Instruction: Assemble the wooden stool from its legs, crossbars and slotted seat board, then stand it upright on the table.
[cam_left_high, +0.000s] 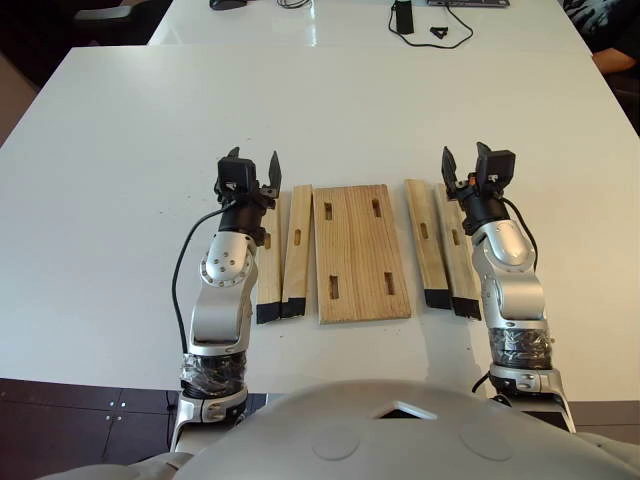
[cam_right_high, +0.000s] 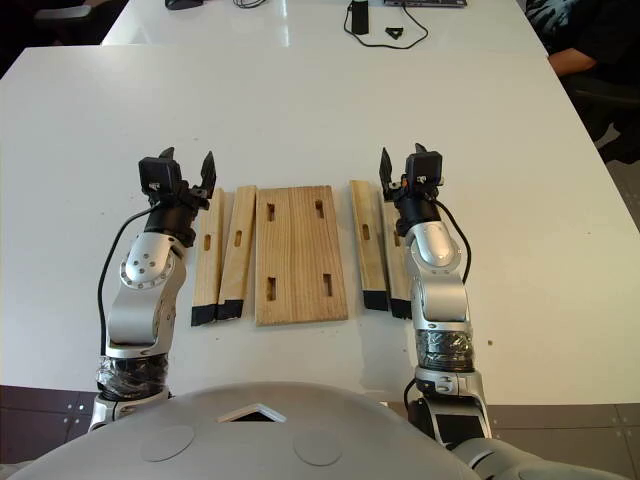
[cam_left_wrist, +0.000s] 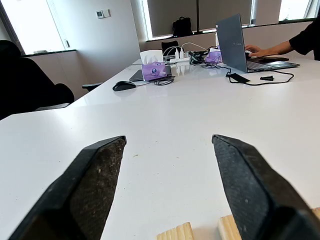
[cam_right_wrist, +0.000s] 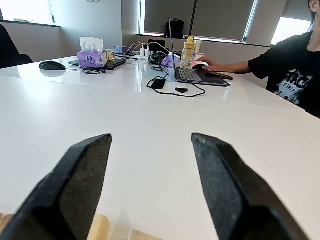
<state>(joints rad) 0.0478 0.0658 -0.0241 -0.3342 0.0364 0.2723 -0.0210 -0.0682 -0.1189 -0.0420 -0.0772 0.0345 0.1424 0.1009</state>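
A slotted seat board (cam_left_high: 362, 250) lies flat on the white table (cam_left_high: 330, 110), near the front edge. Two wooden legs (cam_left_high: 283, 258) with black tips lie side by side just left of it. Two more legs (cam_left_high: 441, 250) lie on its right. My left gripper (cam_left_high: 253, 163) hovers open over the far ends of the left pair, holding nothing. Over the far ends of the right pair, my right gripper (cam_left_high: 465, 157) also stands open and empty. The left wrist view has the left fingers (cam_left_wrist: 92, 185) spread above the wood ends (cam_left_wrist: 176, 233). Both right fingers (cam_right_wrist: 82, 172) are likewise spread.
Beyond the parts the white table stretches bare to its far edge. A second table (cam_left_high: 350, 25) behind it carries a laptop (cam_left_wrist: 237, 37), cables, a mouse (cam_left_wrist: 123, 86) and a tissue box (cam_right_wrist: 90, 54).
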